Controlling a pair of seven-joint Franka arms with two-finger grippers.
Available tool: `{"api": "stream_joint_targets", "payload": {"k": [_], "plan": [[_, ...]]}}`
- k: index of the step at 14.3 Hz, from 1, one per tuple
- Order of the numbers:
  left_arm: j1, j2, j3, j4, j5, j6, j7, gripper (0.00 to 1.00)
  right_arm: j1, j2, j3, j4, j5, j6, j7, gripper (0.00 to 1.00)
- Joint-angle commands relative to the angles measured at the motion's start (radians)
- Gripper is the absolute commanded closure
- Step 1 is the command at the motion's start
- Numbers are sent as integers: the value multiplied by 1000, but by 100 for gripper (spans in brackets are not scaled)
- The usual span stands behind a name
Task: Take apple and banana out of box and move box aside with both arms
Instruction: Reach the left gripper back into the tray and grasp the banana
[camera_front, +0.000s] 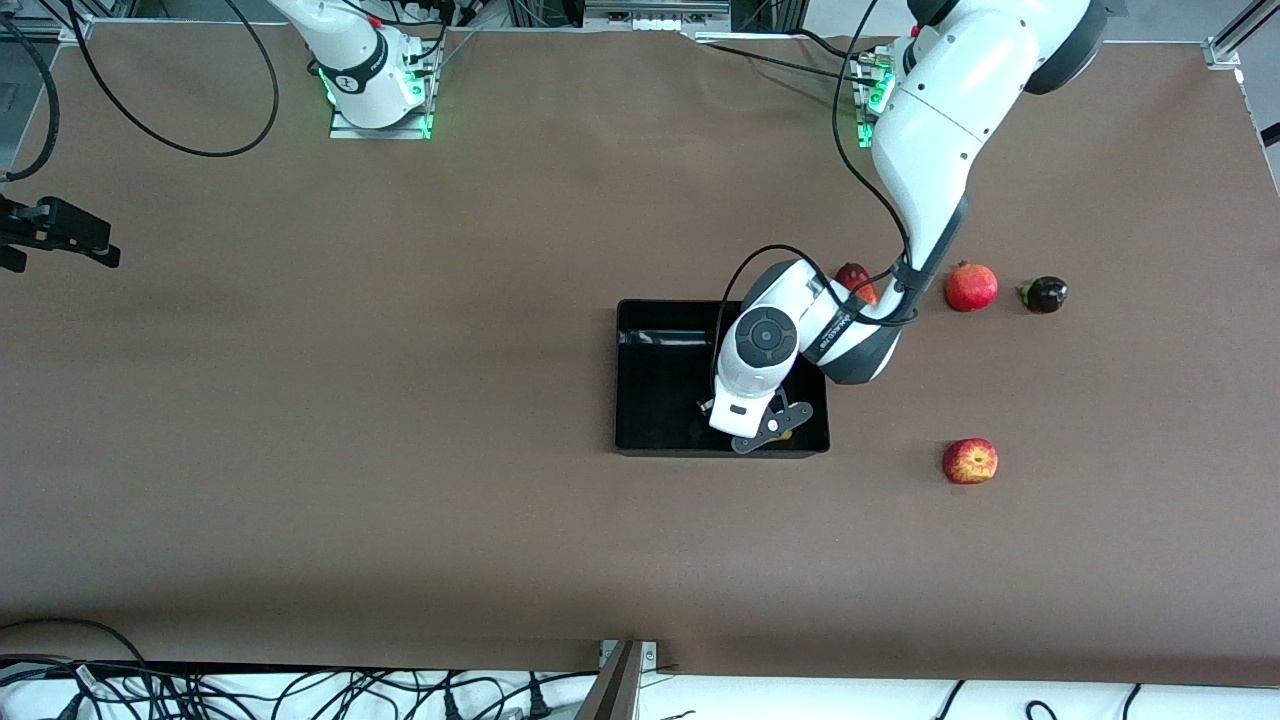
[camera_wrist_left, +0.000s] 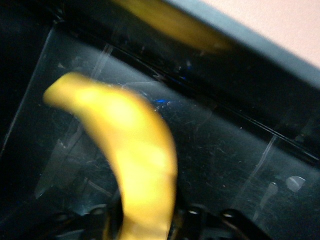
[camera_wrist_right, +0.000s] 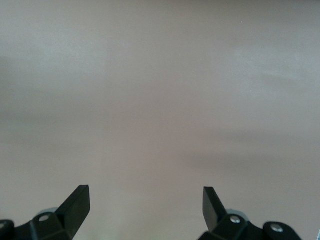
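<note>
The black box (camera_front: 660, 385) lies mid-table. My left gripper (camera_front: 768, 432) reaches down into the box's corner nearest the front camera, toward the left arm's end. It is closing on the yellow banana (camera_front: 783, 434), which is mostly hidden under the hand. In the left wrist view the banana (camera_wrist_left: 130, 150) runs out from between the fingers of the left gripper (camera_wrist_left: 145, 222), low over the glossy box floor (camera_wrist_left: 230, 150). The red-and-yellow apple (camera_front: 970, 461) sits on the table beside the box, toward the left arm's end. My right gripper (camera_wrist_right: 146, 200) is open and empty over bare brown table.
A red pomegranate (camera_front: 971, 286) and a small dark fruit (camera_front: 1043, 294) lie farther from the camera than the apple. A mango (camera_front: 853, 277) is partly hidden by the left arm, next to the box. A black device (camera_front: 60, 235) sits at the right arm's end.
</note>
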Motion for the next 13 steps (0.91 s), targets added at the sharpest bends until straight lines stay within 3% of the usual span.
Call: {"api": "stream_joint_targets", "payload": {"k": [1,7,10,13], "plan": [[-6,-13,4,23,18,-72,-15,100,-7,10,2,24,17,-19,8,0],[32,-115,-34,130,-28,-325,23,100,-7,10,2,24,17,-26,7,0],[70,-178,-31,150,-104,-437,147,100,-7,10,2,24,17,-26,7,0],[183,-229,-46,196,-144,-621,345,100,-3,10,3,20,17,-81,11,0]]}}
